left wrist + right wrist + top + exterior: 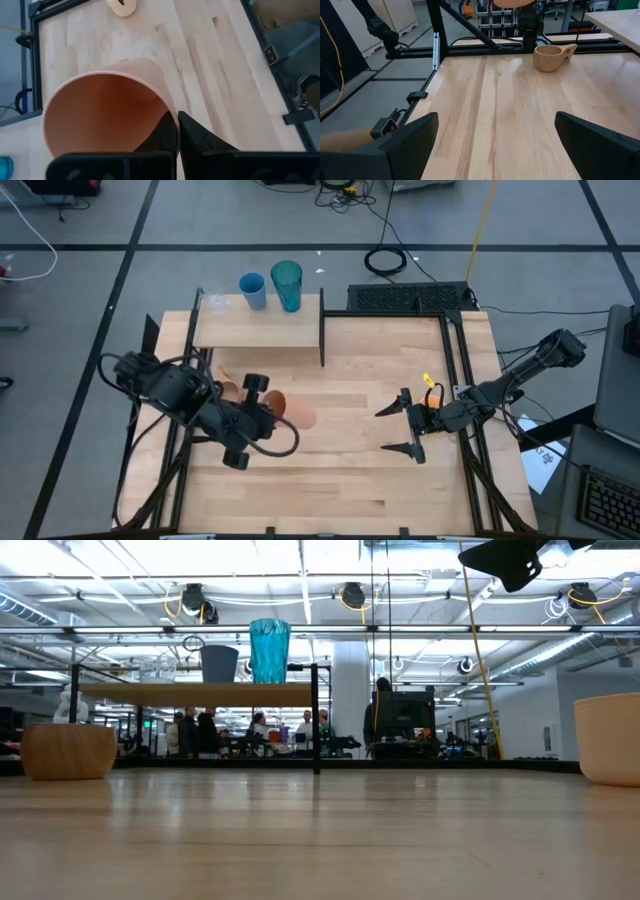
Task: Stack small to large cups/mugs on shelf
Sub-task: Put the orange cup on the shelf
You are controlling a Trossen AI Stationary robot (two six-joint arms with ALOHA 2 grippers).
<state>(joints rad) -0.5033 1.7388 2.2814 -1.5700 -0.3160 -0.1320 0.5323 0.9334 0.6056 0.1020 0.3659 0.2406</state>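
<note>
Left tool: shut tight on the rim of the peach-orange mug, one finger inside the wall and one outside (the wrist view looks straight into the mug's mouth); it sits above the left half of the counter, in front of the shelf.
Peach-orange mug: tipped on its side in that grip, mouth toward the left arm, showing as an orange patch beside the fingers in the high view.
Right tool: fingers spread wide, holding nothing, hanging over the right half of the counter, with a second peach-orange mug standing under its wrist.
Shelf: a raised light-wood board with a thin black frame at the far left of the counter.
Teal tumbler: upright on the shelf's far edge.
Blue cup: upright just beside the tumbler, on its left in the high view.
Tan handled mug: upright on the counter near the left arm, handle pointing sideways; in the high view only a sliver shows.
Writing: no brand, label or lettering can be read on any cup, the shelf or the arms.
Room: people sit at desks far behind the shelf.
</note>
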